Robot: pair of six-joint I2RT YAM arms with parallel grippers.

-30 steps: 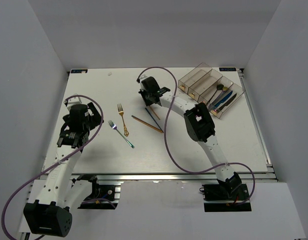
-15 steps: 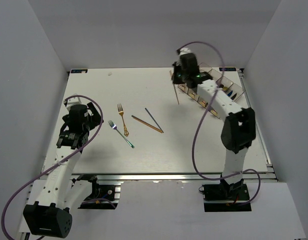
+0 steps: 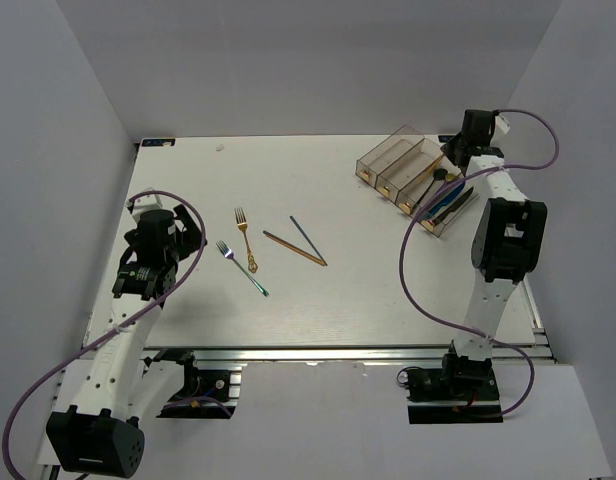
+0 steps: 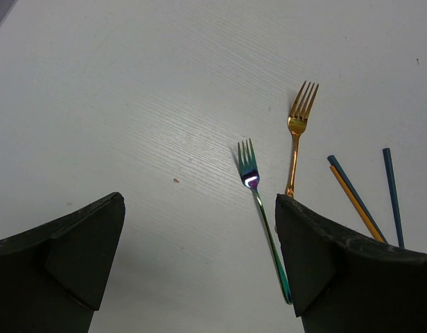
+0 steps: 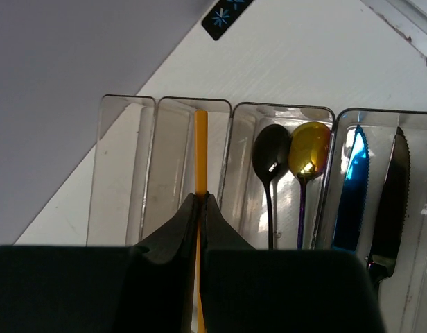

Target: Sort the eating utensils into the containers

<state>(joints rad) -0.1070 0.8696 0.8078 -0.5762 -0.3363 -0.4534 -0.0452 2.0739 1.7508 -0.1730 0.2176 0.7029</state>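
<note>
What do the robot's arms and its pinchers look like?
The left arm and the right arm are both made of white tubes joined by chunky black joints. A purple cable loops off each one. The left gripper and the right gripper have dark, matte, wedge-shaped fingers.

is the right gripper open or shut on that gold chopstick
Shut: the right gripper pinches the gold chopstick between closed fingertips, over the second bin.
</note>
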